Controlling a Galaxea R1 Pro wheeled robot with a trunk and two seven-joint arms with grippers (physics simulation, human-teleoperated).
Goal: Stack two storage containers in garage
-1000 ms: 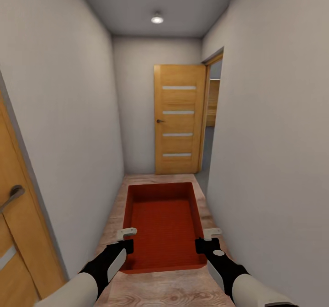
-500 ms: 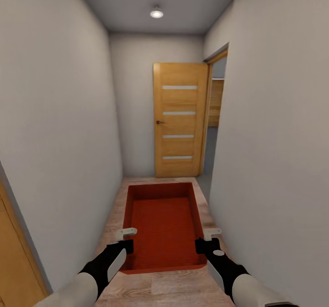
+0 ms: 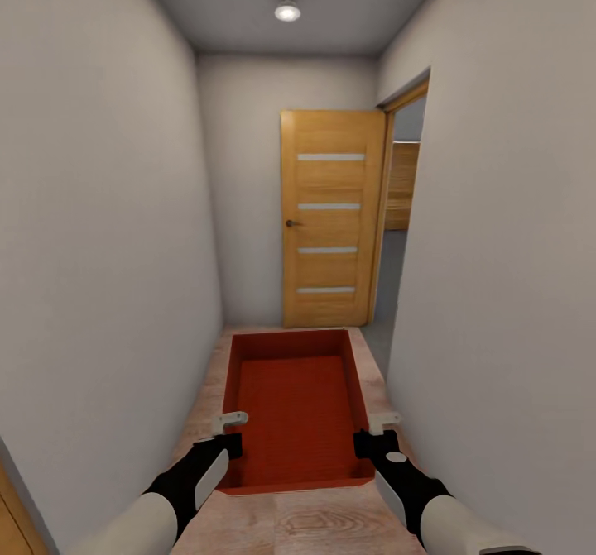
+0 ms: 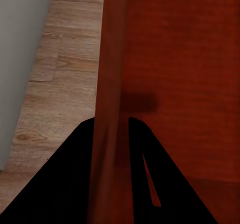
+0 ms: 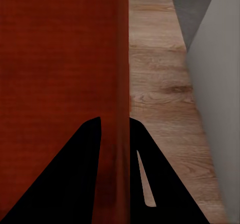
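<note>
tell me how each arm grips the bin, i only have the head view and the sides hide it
Observer: In the left wrist view the left gripper straddles the thin side wall of the bin, one finger inside and one outside.
Operator: and the right one
Observer: Same there: the right gripper has the opposite wall between its fingers, jaws shut on it.
Operator: what is under the bin on the right
Observer: The right wrist view shows wood plank floor beside that wall, then a grey strip of floor further ahead next to the white wall.
</note>
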